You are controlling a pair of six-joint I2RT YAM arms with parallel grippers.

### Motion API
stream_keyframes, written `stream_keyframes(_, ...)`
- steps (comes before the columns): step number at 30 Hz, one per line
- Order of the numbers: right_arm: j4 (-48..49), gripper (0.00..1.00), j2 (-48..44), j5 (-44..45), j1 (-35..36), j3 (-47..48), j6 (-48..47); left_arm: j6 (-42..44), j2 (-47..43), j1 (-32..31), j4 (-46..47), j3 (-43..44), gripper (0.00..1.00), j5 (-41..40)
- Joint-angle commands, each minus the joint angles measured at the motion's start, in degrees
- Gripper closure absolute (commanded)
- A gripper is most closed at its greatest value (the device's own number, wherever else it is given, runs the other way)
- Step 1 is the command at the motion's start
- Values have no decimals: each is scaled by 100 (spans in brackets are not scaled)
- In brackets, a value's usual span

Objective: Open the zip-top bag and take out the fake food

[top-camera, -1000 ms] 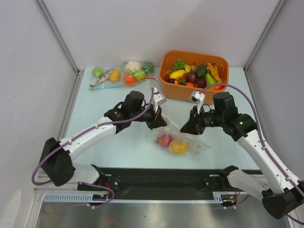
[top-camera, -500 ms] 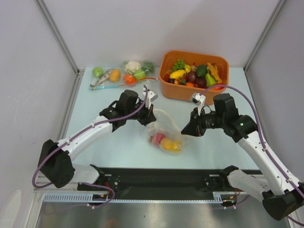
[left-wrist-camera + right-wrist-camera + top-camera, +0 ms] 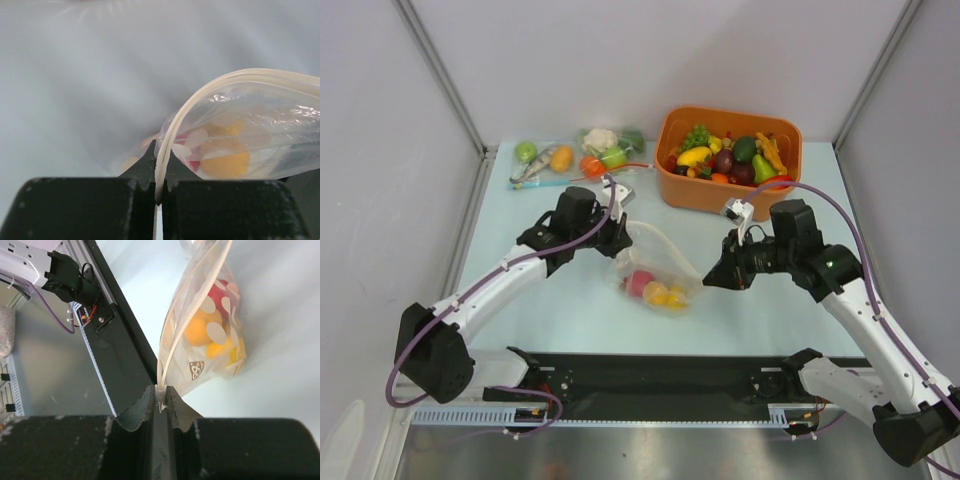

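The clear zip-top bag (image 3: 655, 268) hangs between my two grippers at mid-table. Its pale zip strip (image 3: 210, 90) curves up from the left jaws. Inside are the fake food pieces: a red fruit (image 3: 639, 283) and yellow-orange fruits (image 3: 663, 294), also seen in the right wrist view (image 3: 200, 330). My left gripper (image 3: 618, 232) is shut on one end of the zip strip (image 3: 159, 185). My right gripper (image 3: 713, 275) is shut on the other end of the strip (image 3: 160, 395).
An orange bin (image 3: 670, 185) full of fake produce stands at the back right. Other clear bags with fake food (image 3: 575, 160) lie at the back left. The black base rail (image 3: 660, 375) runs along the near edge.
My left gripper has moved left and back with its end of the bag. The bag and fruits have shifted left. The right gripper has barely moved.
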Motion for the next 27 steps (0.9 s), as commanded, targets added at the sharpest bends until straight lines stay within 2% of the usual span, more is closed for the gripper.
stream_keyframes(1,-197,100,-192,-142,-31,20,-77,130,-221,191,-20,-50,100,-308)
stream_keyframes(7,-268,100,-262,-107,-58,-7,-95,278,-265,252,-11,-94,100,-168)
stream_keyframes(12,-233,99,-227,-90,-66,72,-33,665,-493,261,514,-366,100,903)
stream_keyframes(15,-137,72,-201,-20,-75,151,28,832,-739,252,718,-603,100,1571)
stream_keyframes(16,-84,58,-174,-2,-84,212,28,885,-792,252,727,-647,100,1668)
stream_keyframes(19,-5,44,-104,-11,-75,379,37,974,-871,252,666,-700,100,1932)
stream_keyframes(22,240,40,28,33,-93,450,72,982,-994,252,640,-788,100,2100)
stream_keyframes(27,733,39,405,147,-110,477,187,956,-1161,252,578,-920,100,2170)
